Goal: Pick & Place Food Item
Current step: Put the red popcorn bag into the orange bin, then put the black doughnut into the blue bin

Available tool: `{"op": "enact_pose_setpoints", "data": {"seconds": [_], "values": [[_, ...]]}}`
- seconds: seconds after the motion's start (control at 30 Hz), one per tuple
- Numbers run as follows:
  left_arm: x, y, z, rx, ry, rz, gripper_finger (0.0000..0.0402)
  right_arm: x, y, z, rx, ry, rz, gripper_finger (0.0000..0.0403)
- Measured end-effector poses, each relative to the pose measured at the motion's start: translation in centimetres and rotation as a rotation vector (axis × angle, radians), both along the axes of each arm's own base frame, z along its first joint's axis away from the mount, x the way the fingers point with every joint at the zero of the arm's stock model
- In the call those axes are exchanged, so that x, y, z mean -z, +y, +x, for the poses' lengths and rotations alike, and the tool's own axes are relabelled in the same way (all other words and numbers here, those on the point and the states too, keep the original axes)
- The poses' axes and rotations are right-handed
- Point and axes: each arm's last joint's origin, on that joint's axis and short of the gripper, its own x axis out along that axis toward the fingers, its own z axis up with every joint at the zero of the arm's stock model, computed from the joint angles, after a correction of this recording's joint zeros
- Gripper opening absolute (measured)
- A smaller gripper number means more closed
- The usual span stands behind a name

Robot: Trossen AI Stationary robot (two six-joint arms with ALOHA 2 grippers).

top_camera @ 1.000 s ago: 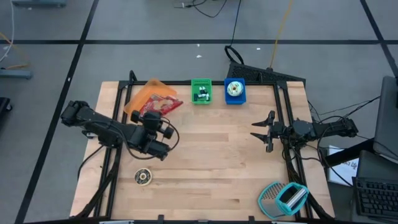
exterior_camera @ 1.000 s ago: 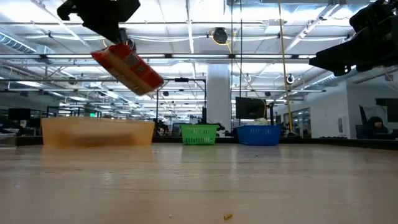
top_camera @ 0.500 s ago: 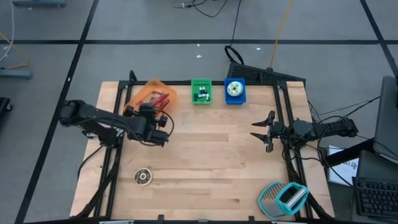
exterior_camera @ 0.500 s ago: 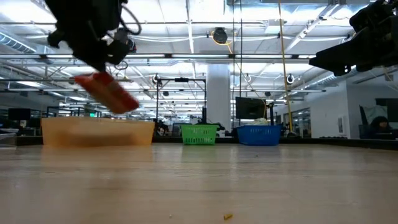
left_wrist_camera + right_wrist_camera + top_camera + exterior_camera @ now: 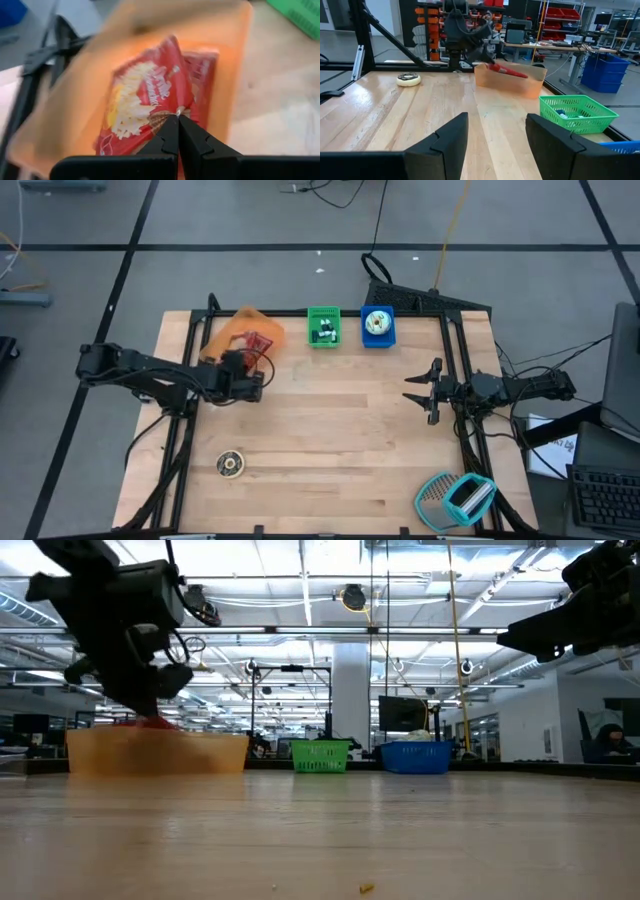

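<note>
We have the red snack bag (image 5: pixel 150 105) pinched in our left gripper (image 5: pixel 178 118), jaws clenched on its edge, the bag low over the orange bin (image 5: pixel 228 332), partly inside. Only the release remains, we judge. Our right gripper (image 5: pixel 421 391) waits with jaws parted, empty, near the desk's (image 5: pixel 340 450) right edge.

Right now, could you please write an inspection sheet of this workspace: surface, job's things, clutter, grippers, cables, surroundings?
Surface: wooden table, bare in the middle.
Job's things: red snack bag over the orange bin at the far left; green basket and blue basket beside it, each with something inside.
Clutter: chocolate-topped donut near left; teal item at the near right corner.
Grippers: left gripper shut on the snack bag's edge above the bin; right gripper open, empty, waiting at the right edge.
Cables: loose ones on the floor behind the table.
Surroundings: shelves, workbenches; a person at the far right.
</note>
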Motion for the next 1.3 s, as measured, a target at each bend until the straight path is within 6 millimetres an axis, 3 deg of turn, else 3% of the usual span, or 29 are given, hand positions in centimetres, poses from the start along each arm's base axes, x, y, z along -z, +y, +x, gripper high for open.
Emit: {"op": "enact_pose_setpoints", "data": {"seconds": [0.13,0.43,0.57,0.73,0.87,0.97,1.17,1.3], "values": [[1.1,0.3,0.6,0.071,-0.026,-0.067,0.0002,0.0,0.0,0.0,0.000,0.000,0.000,0.0187],[1.0,0.4,0.8,0.123,-0.001,-0.108,0.0019,0.0,0.0,0.0,0.000,0.000,0.000,0.0187],[1.0,0.4,0.8,0.145,0.018,-0.111,0.0068,0.0,0.0,0.0,0.000,0.000,0.000,0.0187],[0.3,0.3,0.6,0.124,-0.054,-0.130,0.0165,0.0,0.0,0.0,0.000,0.000,0.000,0.0187],[-0.8,0.1,0.2,0.241,-0.077,-0.201,0.0233,0.0,0.0,0.0,0.000,0.000,0.000,0.0187],[-1.9,-0.2,-0.2,0.316,-0.142,-0.280,0.0263,0.0,0.0,0.0,0.000,0.000,0.000,0.0187],[-4.6,-1.8,-0.8,0.514,-0.333,-0.566,0.0284,0.0,0.0,0.0,0.000,0.000,0.000,0.0187],[-6.4,-4.3,-0.3,0.691,-0.394,-0.697,0.0285,0.0,0.0,0.0,0.000,0.000,0.000,0.0187]]}}
